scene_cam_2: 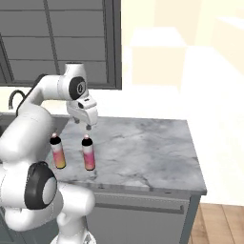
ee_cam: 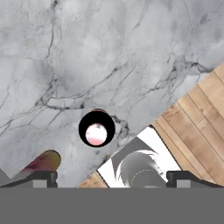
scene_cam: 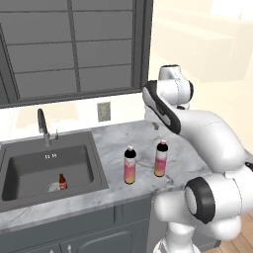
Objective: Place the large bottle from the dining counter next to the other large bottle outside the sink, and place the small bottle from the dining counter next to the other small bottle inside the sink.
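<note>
Large bottle [scene_cam: 160,158] stands on the marble right of the sink [scene_cam: 94,163], just beside its twin [scene_cam: 129,165]. My gripper [scene_cam_2: 87,127] hovers above it, released, so that half looks done. One small bottle [scene_cam: 62,181] sits in the sink; the second remains.

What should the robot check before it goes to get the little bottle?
1. Hand empty: ok, nothing between the fingers, which stand wide apart in the hand view.
2. Hand clear of the bottles: ok, it hangs above the right big bottle, not touching.
3. Both big bottles upright: ok, the left big bottle and the right one stand on the counter.
4. Big bottles side by side outside the sink: ok.
5. Small bottle in the sink standing: ok, near the drain.
6. Second small bottle in the sink: not ok, just one there.
</note>
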